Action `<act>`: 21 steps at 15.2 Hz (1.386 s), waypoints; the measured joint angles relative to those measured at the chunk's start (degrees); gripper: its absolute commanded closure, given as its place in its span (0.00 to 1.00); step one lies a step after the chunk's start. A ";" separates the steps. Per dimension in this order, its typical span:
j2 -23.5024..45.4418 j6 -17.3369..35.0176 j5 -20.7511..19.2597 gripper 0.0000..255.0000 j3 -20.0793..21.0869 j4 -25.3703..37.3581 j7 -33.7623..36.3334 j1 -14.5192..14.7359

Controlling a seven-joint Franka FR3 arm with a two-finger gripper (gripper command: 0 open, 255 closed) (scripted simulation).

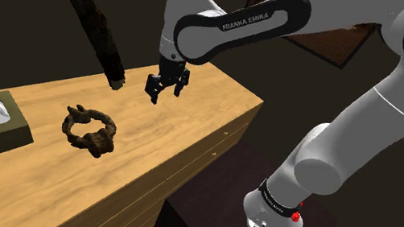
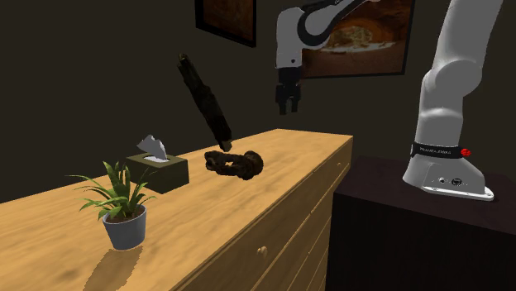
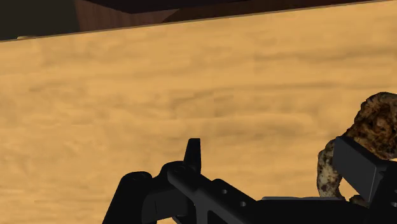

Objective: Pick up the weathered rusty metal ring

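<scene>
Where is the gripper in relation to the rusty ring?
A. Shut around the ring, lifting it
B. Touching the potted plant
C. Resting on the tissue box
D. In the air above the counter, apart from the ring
D: the gripper hangs open and empty above the wooden counter, while the rusty ring lies flat on the counter, off to the shoulder view's left of it.

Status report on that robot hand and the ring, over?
Gripper open, empty, above the counter. Rusty ring lying flat, untouched. Dark tilted bar close by the ring, may crowd the approach.
</scene>
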 measured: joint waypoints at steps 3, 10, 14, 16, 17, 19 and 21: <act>6.37 3.51 -1.73 0.00 1.25 3.03 3.32 0.64; 21.40 7.93 -7.01 0.00 1.96 13.89 10.37 3.21; 30.35 8.72 -9.80 0.00 1.27 22.23 13.52 5.52; 34.69 9.05 -10.93 0.00 0.77 26.35 14.77 6.76; 35.92 9.30 -11.26 0.00 0.61 27.35 15.21 7.18; 37.15 10.36 -11.69 0.00 0.33 27.55 15.55 7.44; 38.25 11.38 -12.08 0.00 0.07 27.61 15.82 7.63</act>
